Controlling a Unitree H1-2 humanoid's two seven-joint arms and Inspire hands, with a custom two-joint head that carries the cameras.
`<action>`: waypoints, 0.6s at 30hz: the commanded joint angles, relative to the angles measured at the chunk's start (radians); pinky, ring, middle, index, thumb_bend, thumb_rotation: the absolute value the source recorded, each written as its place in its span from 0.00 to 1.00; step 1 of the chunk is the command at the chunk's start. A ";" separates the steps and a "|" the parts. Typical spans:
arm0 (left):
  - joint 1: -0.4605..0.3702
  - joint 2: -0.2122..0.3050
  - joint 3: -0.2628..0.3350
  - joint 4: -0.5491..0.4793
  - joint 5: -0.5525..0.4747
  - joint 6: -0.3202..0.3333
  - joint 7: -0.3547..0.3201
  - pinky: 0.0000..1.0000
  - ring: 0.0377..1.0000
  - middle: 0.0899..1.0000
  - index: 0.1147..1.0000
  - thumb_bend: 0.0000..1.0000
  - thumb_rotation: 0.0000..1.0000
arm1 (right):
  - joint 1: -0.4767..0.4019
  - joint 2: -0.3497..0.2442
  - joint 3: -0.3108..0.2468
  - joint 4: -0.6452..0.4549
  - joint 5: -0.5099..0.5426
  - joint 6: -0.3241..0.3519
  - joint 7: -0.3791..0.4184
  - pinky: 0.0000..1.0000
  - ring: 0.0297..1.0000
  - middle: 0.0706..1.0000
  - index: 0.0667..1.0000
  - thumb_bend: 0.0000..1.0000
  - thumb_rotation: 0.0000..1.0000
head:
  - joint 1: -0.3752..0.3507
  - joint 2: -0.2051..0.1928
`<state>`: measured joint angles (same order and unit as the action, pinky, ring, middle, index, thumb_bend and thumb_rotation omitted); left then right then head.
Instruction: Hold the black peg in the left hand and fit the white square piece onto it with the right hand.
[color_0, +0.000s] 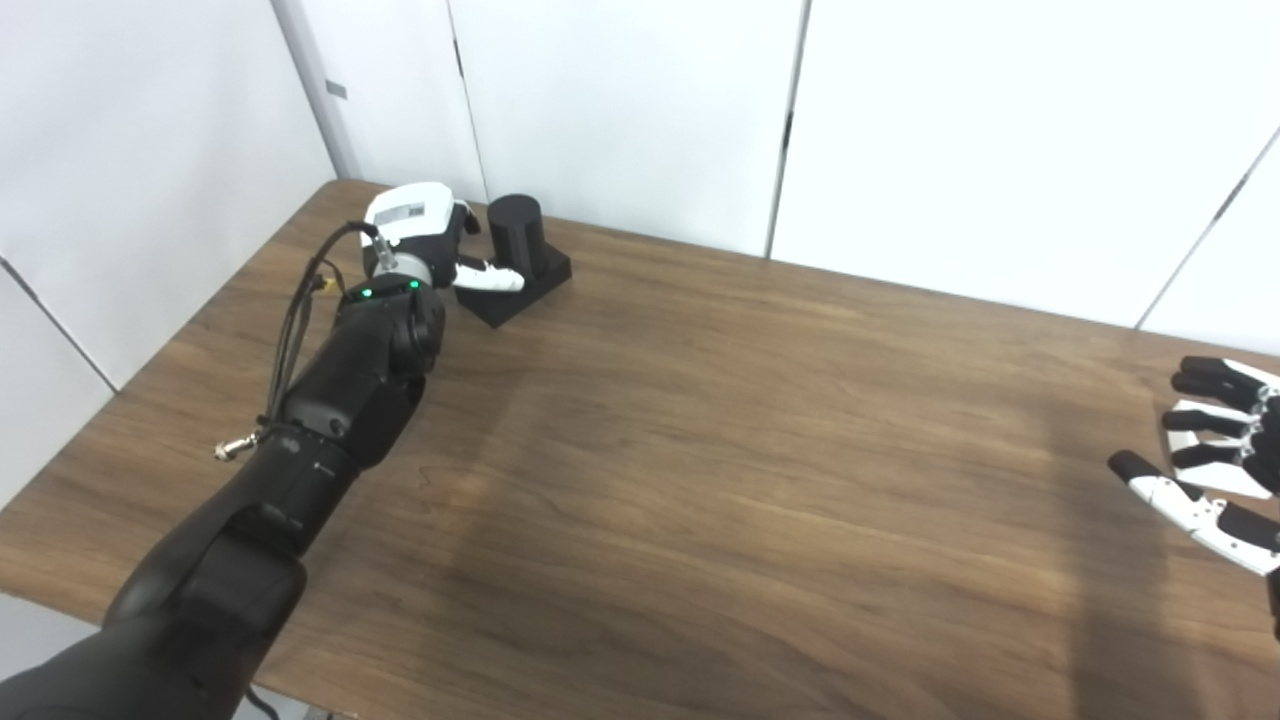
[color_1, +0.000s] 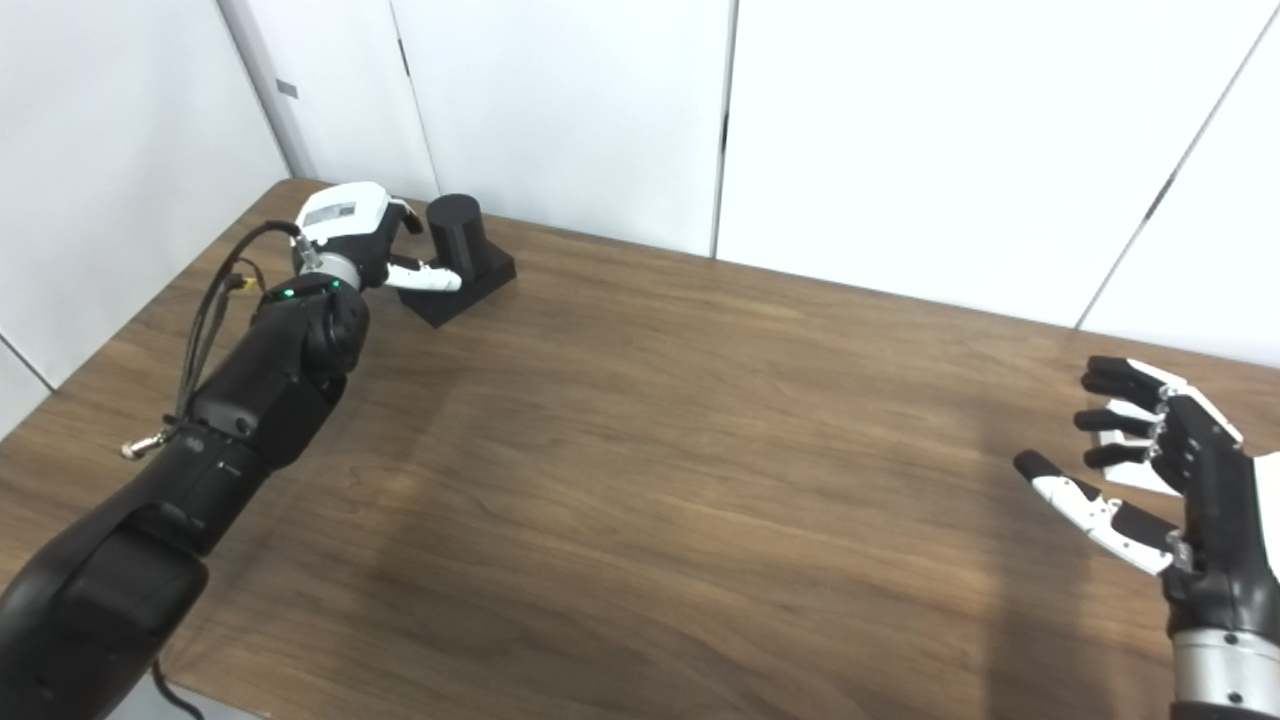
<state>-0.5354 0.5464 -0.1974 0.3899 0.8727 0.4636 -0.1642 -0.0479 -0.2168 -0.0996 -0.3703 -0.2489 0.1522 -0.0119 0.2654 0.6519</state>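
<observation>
Our left hand (color_1: 360, 235) cupped beside the black peg (color_1: 458, 240), grip unclear, our right hand (color_1: 1165, 470) spread wide over the white square piece (color_1: 1130, 460), far across the surface (color_1: 650, 450)

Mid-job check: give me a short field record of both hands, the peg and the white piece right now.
black cylindrical peg on square base: upright on wooden table, far left corner
left hand: at the peg, thumb against its base; not lifted
white square piece: flat on table, far right, mostly hidden by the fingers
right hand: open, fingers spread over the piece
fit: not started
</observation>
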 joint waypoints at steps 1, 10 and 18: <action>-0.031 0.021 0.009 -0.001 0.011 0.005 0.021 0.84 0.97 0.93 0.74 0.90 0.61 | -0.028 -0.007 -0.010 -0.034 -0.004 -0.007 -0.007 0.47 0.60 0.69 0.69 0.54 0.00 | 0.000 0.002; -0.029 0.022 -0.006 0.026 0.004 0.003 0.018 0.88 0.98 0.94 0.76 0.89 0.59 | -0.026 -0.004 -0.013 -0.052 0.000 0.016 -0.004 0.49 0.62 0.70 0.70 0.54 0.00 | -0.002 0.004; -0.032 0.030 -0.026 0.064 -0.014 -0.005 0.032 0.86 0.97 0.94 0.76 0.90 0.59 | -0.021 -0.010 -0.016 -0.052 0.002 0.006 -0.006 0.47 0.60 0.70 0.69 0.55 0.00 | -0.006 0.005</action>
<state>-0.5252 0.5445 -0.2264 0.4606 0.8592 0.4627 -0.1644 -0.0477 -0.2170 -0.1045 -0.3824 -0.2511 0.1852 -0.0119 0.2592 0.6565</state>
